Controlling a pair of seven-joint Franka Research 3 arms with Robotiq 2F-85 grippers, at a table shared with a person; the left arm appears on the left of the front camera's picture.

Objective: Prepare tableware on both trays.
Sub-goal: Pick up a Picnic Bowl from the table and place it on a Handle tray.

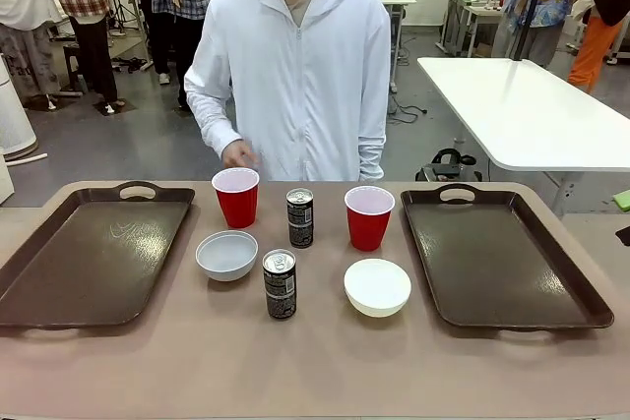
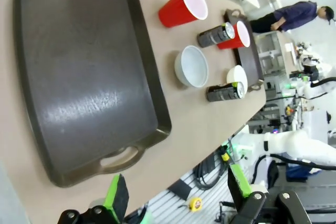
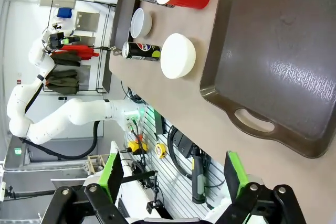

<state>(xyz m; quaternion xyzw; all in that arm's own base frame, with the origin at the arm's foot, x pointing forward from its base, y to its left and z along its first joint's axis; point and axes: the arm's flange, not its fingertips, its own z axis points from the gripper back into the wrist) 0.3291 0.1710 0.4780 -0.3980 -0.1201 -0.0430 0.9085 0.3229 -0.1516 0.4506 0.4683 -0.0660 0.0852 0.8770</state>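
Two dark brown trays lie bare, the left tray (image 1: 89,253) (image 2: 79,72) and the right tray (image 1: 502,258) (image 3: 283,51). Between them stand two red cups (image 1: 236,197) (image 1: 369,216), two black cans (image 1: 300,217) (image 1: 280,284) and two white bowls (image 1: 226,255) (image 1: 377,287). My left gripper (image 2: 177,192) hangs open above the near edge of the left tray, with nothing between its fingers. Off the near handle of the right tray, my right gripper (image 3: 173,177) is also open and holds nothing. The nearest bowl (image 3: 177,55) and can (image 3: 140,51) lie beyond it.
A person in a white hooded jacket stands at the far side, one hand (image 1: 239,154) near the table's edge behind the left cup. A white table (image 1: 532,110) stands farther back on the right. The left arm (image 3: 63,119) shows in the right wrist view.
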